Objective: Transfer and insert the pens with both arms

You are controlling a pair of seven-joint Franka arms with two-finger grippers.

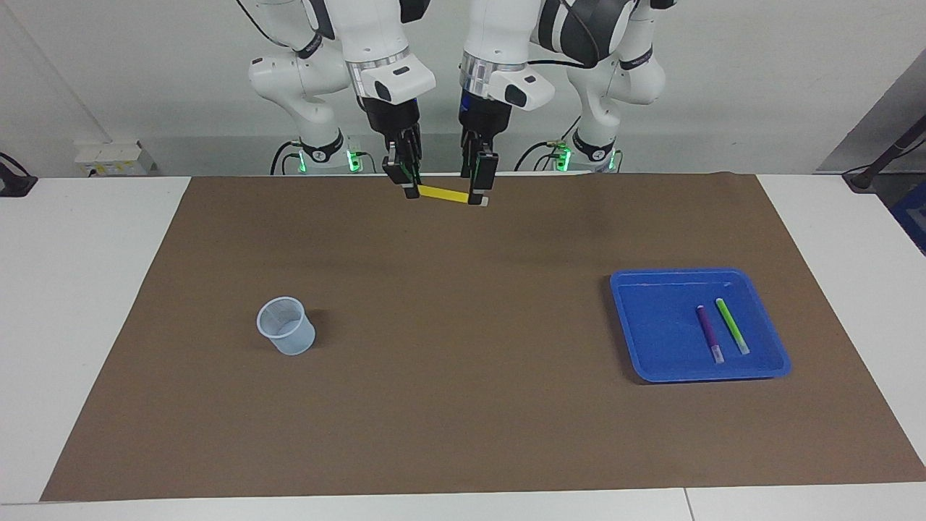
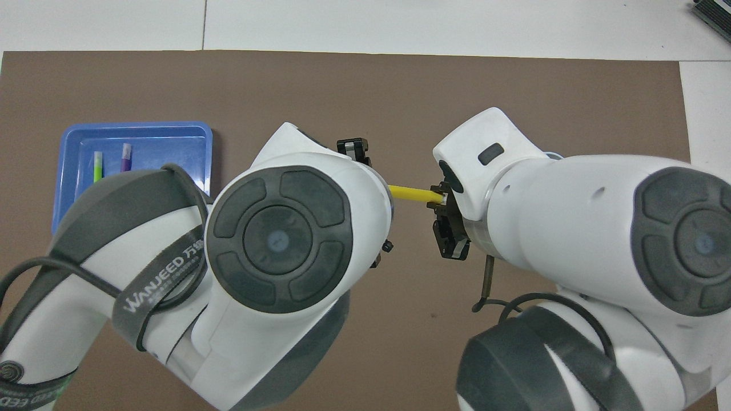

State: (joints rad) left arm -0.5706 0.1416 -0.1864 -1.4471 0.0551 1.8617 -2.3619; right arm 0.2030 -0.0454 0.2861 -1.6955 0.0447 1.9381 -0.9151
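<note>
The yellow pen [image 1: 443,194] hangs level-to-slightly-tilted in the air over the mat's edge by the robots. My right gripper [image 1: 411,189] is shut on one end of it. My left gripper [image 1: 479,195] stands open around the white-capped end, which has sagged a little. From overhead the yellow pen [image 2: 414,193] shows only between the two wrists, running into the right gripper [image 2: 442,197]. The purple pen [image 1: 707,329] and the green pen [image 1: 731,323] lie side by side in the blue tray [image 1: 651,318].
A clear plastic cup [image 1: 286,325] stands upright on the brown mat [image 1: 463,405] toward the right arm's end. The tray sits toward the left arm's end. Overhead, both arms cover much of the mat nearest the robots.
</note>
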